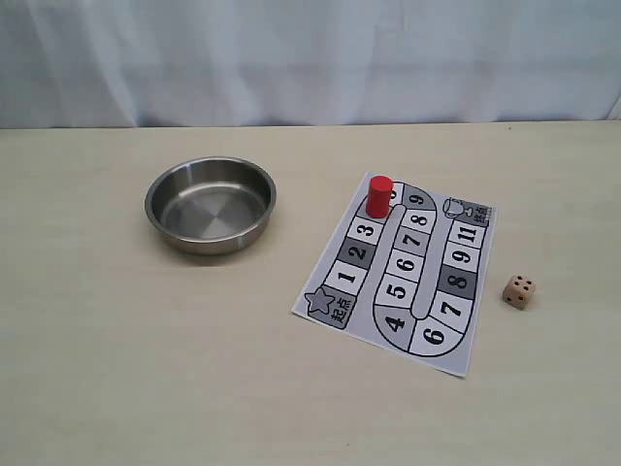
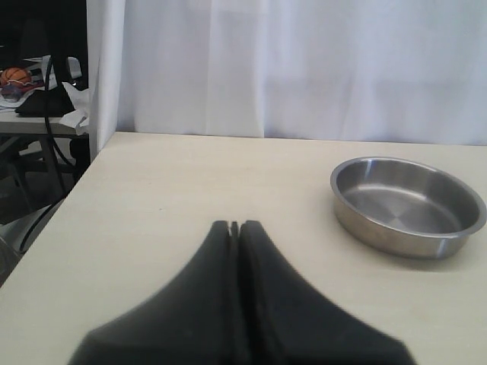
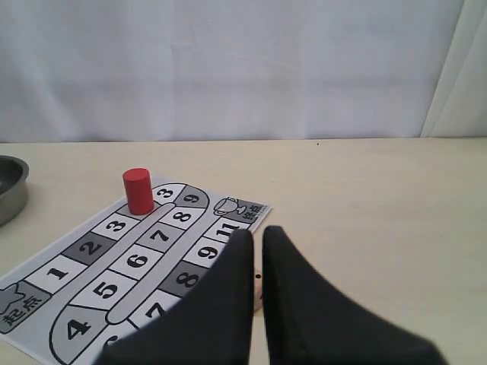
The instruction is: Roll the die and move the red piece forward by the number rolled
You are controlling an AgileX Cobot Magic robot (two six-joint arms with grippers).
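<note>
The red piece (image 1: 379,194) stands upright on the board (image 1: 395,289), on the square just past the 3, at the board's far end. The tan die (image 1: 518,290) rests on the table right of the board, beside the 8 and 9 squares. Neither gripper appears in the exterior view. In the right wrist view my right gripper (image 3: 257,232) is shut with nothing in it, and a sliver of the die (image 3: 258,285) shows on the table behind the slit between its fingers. The red piece (image 3: 138,190) and board (image 3: 106,289) lie beyond it. My left gripper (image 2: 234,224) is shut and empty above bare table.
An empty steel bowl (image 1: 211,206) sits left of the board; it also shows in the left wrist view as the bowl (image 2: 407,205) and at the edge of the right wrist view as the bowl (image 3: 11,186). A white curtain backs the table.
</note>
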